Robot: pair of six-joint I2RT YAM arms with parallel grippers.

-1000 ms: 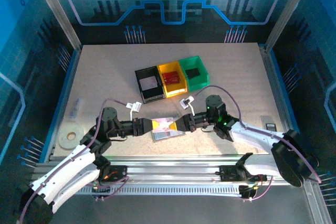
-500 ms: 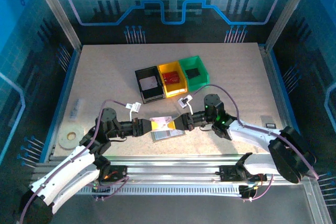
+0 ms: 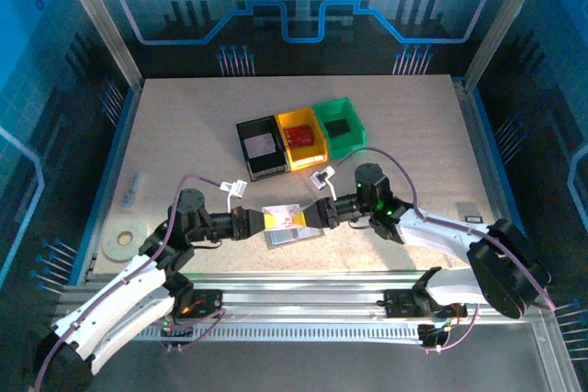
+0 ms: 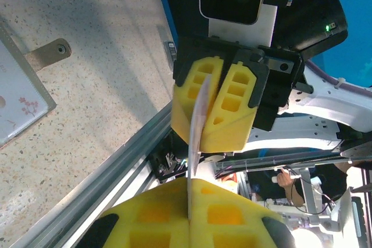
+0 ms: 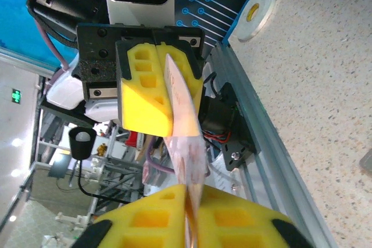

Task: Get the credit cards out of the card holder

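- Card handover above the tabletop (image 3: 413, 135): one pinkish-white credit card (image 3: 287, 217) hangs edge-on, bridged between the two hands.
- Left hand (image 3: 273, 218) is clamped tight on one end of the credit card, both yellow pads flat against it.
- Right hand (image 3: 305, 216) has its pads on either side of the other end; I cannot tell whether it grips or stands slightly off.
- Card holder (image 3: 294, 236) lies open and flat on the tabletop just beneath the credit card, near the front edge.
- Black bin (image 3: 259, 147), yellow bin (image 3: 301, 138) and green bin (image 3: 342, 128) stand side by side behind.
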